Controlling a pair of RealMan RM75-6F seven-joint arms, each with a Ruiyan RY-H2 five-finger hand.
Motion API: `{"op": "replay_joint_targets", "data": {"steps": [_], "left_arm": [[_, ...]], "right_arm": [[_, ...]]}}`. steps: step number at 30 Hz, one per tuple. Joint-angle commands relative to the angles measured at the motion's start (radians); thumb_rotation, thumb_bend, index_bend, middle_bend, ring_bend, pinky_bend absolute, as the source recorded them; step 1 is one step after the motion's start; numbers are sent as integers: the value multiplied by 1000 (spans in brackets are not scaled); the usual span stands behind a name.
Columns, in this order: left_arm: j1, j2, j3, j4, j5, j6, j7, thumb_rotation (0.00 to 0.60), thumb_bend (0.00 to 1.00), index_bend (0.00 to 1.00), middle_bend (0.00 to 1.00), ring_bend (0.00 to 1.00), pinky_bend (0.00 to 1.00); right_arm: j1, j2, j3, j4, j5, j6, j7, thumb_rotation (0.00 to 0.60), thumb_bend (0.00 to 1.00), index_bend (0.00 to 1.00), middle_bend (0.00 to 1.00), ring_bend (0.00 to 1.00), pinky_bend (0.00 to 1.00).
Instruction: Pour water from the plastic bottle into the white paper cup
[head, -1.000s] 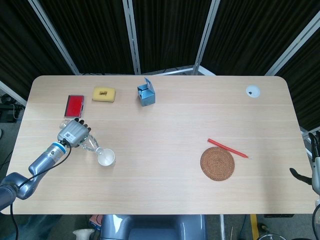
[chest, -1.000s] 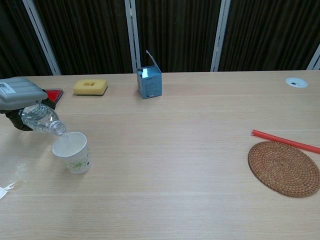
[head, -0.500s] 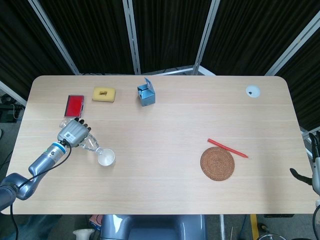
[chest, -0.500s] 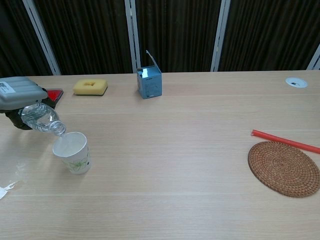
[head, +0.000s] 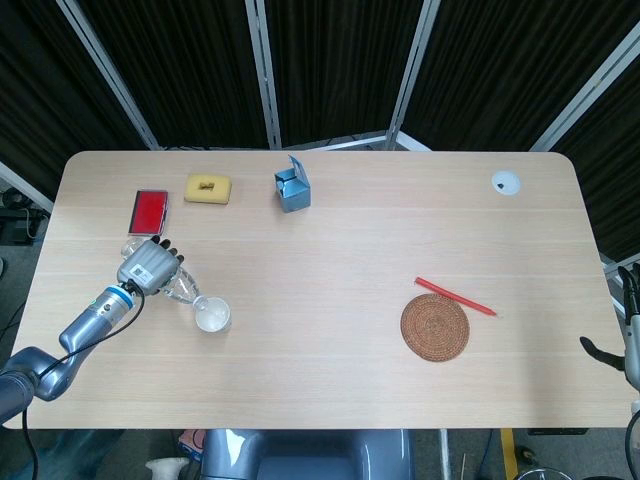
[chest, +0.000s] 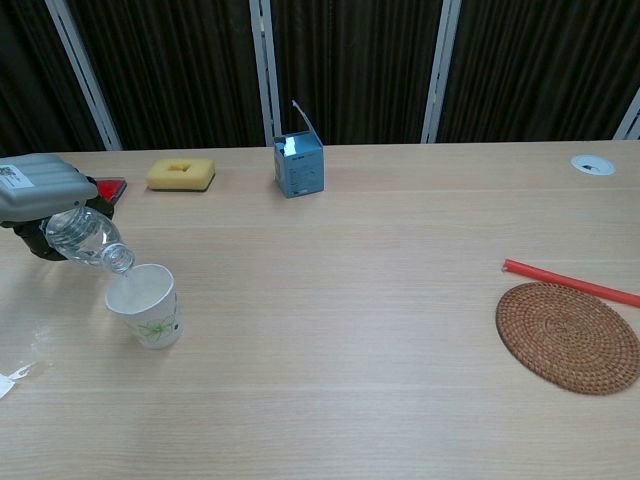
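Observation:
My left hand (head: 147, 265) (chest: 38, 188) grips a clear plastic bottle (head: 178, 287) (chest: 84, 239) at the table's left side. The bottle is tilted, its open neck pointing down just above the rim of the white paper cup (head: 212, 316) (chest: 145, 304). The cup stands upright with a green print on its side. Only the dark fingers and part of the grey palm of my right hand (head: 603, 352) show at the right edge of the head view, past the table; how they stand is unclear.
A red flat object (head: 149, 211), a yellow sponge (head: 207, 188) and an open blue carton (head: 292, 188) lie along the back left. A woven coaster (head: 435, 327) and a red straw (head: 455, 296) are at the right. A white cable port (head: 506, 182) sits far right.
The bottle's neck is still just above the cup's rim. The cup has not moved.

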Motion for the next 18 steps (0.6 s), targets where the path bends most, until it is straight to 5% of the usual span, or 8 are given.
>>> {"op": "replay_joint_targets", "data": {"steps": [1, 18], "left_arm": [[1, 1, 0, 3, 3, 6, -7, 600, 541, 586, 439, 287, 333], [15, -11, 43, 93, 100, 122, -354, 600, 513, 586, 437, 286, 329]], "right_arm": [[0, 0, 0, 0, 0, 0, -1, 600, 0, 0, 0, 0, 0], [2, -2, 0, 2, 4, -4, -5, 600, 0, 0, 0, 0, 0]]}}
